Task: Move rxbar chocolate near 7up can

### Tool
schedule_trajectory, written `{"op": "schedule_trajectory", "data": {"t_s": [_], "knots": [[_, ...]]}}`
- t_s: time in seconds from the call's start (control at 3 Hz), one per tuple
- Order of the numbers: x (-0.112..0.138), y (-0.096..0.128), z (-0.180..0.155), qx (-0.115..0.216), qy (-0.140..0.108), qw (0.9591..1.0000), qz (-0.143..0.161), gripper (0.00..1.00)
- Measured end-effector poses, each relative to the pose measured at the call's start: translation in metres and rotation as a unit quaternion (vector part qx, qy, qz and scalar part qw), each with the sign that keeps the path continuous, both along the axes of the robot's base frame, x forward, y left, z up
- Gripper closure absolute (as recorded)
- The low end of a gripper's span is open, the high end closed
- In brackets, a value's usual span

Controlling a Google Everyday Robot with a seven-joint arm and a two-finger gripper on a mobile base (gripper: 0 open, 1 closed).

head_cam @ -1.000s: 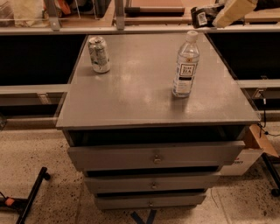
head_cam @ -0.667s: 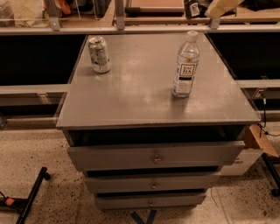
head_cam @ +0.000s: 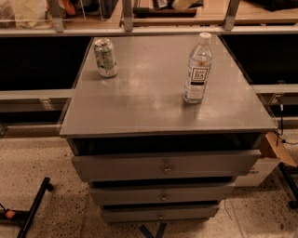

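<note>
Tabletop [head_cam: 149, 100]: 7up can [head_cam: 105, 57]; tool [head_cam: 174, 3] beyond, rightward

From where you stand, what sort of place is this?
Probably a lab or workshop: a grey drawer cabinet on speckled floor, metal rails behind it, a 7up can and water bottle on top. The tool shows at the top edge.

Grey surface [head_cam: 139, 107]: top of cabinet, 3 drawers [head_cam: 163, 168] stacked below, each with small centre knob; top one pulled out a little. Clear water bottle [head_cam: 198, 69] upright on surface, right of middle; white cap, white label with dark print. Speckled floor [head_cam: 56, 158]. Cardboard box [head_cam: 272, 155] on floor just beside cabinet's right side. Black stand leg [head_cam: 32, 204] lower left. Blue tape cross [head_cam: 156, 230] on floor at cabinet front. Light rail [head_cam: 153, 30] behind surface. Gripper [head_cam: 177, 3] at top edge beyond rail, mostly cut off.
</note>
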State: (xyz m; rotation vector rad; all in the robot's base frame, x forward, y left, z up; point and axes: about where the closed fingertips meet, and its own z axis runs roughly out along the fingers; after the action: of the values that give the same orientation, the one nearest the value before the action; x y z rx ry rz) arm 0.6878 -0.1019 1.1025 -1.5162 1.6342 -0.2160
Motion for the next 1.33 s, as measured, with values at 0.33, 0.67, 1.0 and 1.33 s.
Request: {"op": "schedule_trajectory", "data": {"t_s": [0.33, 0.67, 1.0, 1.33], "knots": [[0.002, 0.051, -0.010, 0.017, 0.012, 0.9988, 0.045, 1.00], [0.012, 0.056, -0.022, 0.015, 0.017, 0.9988, 0.044, 1.00], [0.040, 0.075, -0.040, 0.021, 0.020, 0.9983, 0.051, 1.00], [0.063, 0.106, -0.059, 0.029, 0.023, 0.9975, 0.059, 1.00]]}}
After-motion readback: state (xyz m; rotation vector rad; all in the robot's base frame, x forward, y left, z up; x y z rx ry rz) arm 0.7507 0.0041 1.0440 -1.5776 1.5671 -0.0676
